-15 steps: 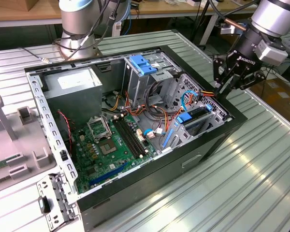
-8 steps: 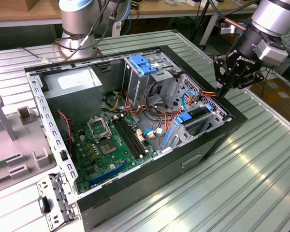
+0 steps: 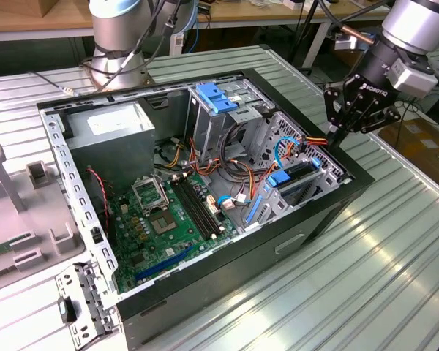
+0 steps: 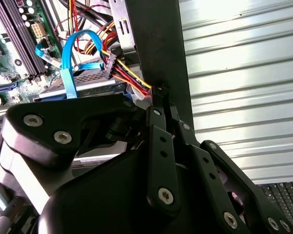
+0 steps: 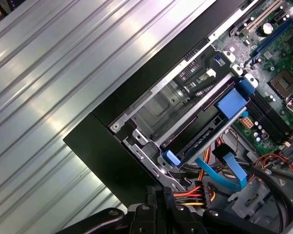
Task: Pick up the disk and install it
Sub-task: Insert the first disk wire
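The disk point(image 5: 205, 129) already sits in its bay in the corner of the open computer case point(image 3: 227, 289) on the exterior view's right, so installation looks largely done, with the gripper point(image 3: 342, 135) holding a power cable, fingers nearly closed, just above the case edge beside it.

Disk point(image 5: 205, 134) inside computer case point(image 5: 107, 151)
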